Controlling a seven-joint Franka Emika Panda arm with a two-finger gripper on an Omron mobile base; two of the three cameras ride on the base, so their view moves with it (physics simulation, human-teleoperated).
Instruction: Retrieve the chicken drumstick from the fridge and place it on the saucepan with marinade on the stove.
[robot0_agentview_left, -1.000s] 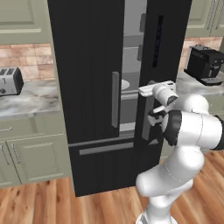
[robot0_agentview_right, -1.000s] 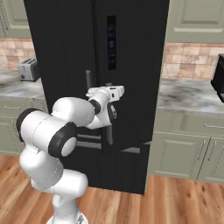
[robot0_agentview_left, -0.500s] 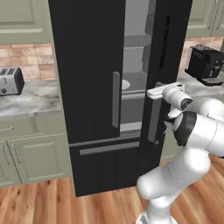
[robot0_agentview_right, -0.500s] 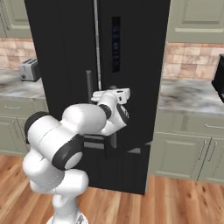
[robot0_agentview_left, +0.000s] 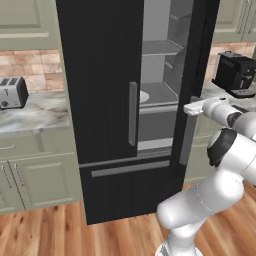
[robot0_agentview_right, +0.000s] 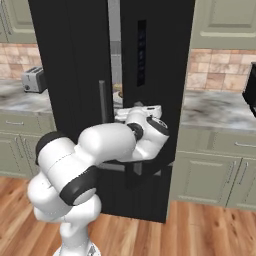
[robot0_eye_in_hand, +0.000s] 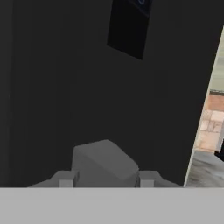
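The gripper (robot0_eye_in_hand: 106, 178) pinched the grey handle (robot0_agentview_left: 188, 131) of the right door of the fridge (robot0_agentview_left: 102, 105); the handle's top sat between the two fingers (robot0_eye_in_hand: 65, 178), because the arm, I judge, was swinging this door open. Behind the fingers the pale interior showed three shelves. A white plate (robot0_agentview_left: 144, 96) lay on the middle one, partly hidden by the left door; the chicken drumstick is perhaps the small tan piece there (robot0_agentview_right: 118, 88), too small to be sure. The fridge had three long handles. One toaster (robot0_agentview_left: 12, 92) and one coffee machine (robot0_agentview_left: 236, 73) stood on the counters.
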